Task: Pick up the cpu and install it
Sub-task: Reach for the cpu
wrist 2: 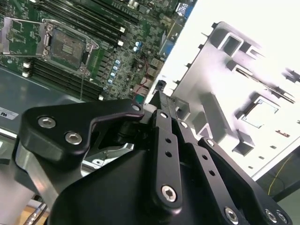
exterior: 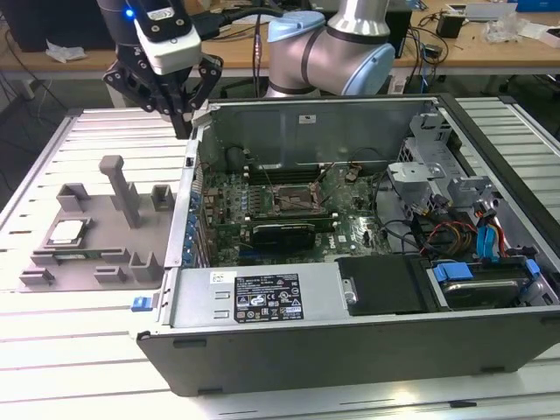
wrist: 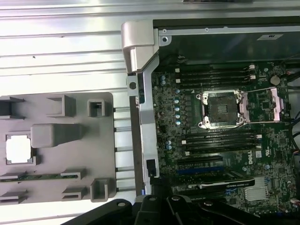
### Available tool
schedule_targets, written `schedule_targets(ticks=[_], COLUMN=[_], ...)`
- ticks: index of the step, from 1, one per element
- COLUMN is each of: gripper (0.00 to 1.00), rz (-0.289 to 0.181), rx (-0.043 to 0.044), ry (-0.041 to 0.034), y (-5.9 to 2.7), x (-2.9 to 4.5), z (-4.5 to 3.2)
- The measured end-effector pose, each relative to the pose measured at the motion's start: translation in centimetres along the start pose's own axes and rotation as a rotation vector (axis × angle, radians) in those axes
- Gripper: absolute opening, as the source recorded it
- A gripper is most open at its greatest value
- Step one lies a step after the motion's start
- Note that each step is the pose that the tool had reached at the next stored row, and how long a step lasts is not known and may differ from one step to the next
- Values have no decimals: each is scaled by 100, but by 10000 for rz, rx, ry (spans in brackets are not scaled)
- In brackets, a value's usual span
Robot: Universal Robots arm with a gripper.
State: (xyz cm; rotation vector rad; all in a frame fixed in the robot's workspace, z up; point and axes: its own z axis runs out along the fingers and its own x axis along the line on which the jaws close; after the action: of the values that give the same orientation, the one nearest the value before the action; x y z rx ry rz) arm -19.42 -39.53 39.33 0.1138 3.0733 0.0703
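One cpu is lying flat in a fixture pocket, low and well apart from the pincer, likely keeping it square for grasping. The pincer, pressed together and empty, is hovering over the case wall, the open socket beyond.

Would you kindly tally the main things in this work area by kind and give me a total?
cpu: 1
grey fixture plate: 1
computer case: 1
green motherboard: 1
processor socket: 1
gripper: 1
Total: 6
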Motion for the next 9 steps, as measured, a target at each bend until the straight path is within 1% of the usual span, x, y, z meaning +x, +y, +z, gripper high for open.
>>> schedule_targets(ticks=[1,3,9], gripper=[11,11,11], rz=[-2,-2,-5], rx=[-1,-4,-8], ry=[-11,-50,-105], y=[-1,-3,-5], x=[18,84,176], z=[-1,-5,-11])
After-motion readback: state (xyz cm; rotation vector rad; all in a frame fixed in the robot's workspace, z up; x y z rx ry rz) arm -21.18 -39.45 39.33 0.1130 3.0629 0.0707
